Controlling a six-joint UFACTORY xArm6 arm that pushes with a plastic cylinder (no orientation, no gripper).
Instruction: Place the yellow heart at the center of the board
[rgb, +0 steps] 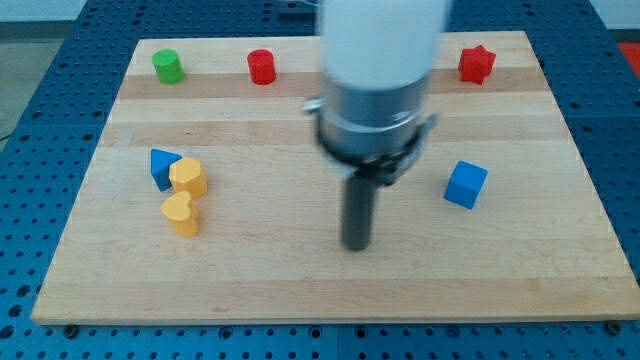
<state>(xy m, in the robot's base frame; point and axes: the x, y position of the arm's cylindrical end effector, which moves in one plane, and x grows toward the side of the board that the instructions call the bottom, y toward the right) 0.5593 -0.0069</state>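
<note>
We are carrying no pincer, only a rod, and my tip (357, 244) is hovering over the front part of the board (300, 290), well apart from every block. The yellow heart (181, 214) is lying far off at nine o'clock from the tip, touching a yellow hexagon-like block (188, 177) just above it, beside a blue triangle (161, 166). We are judging it best to circle round to the heart's nine o'clock side and push toward three o'clock, steering clear of its neighbours. Its lobes seem to face twelve o'clock, long axis roughly twelve to six, though that is hard to tell.
</note>
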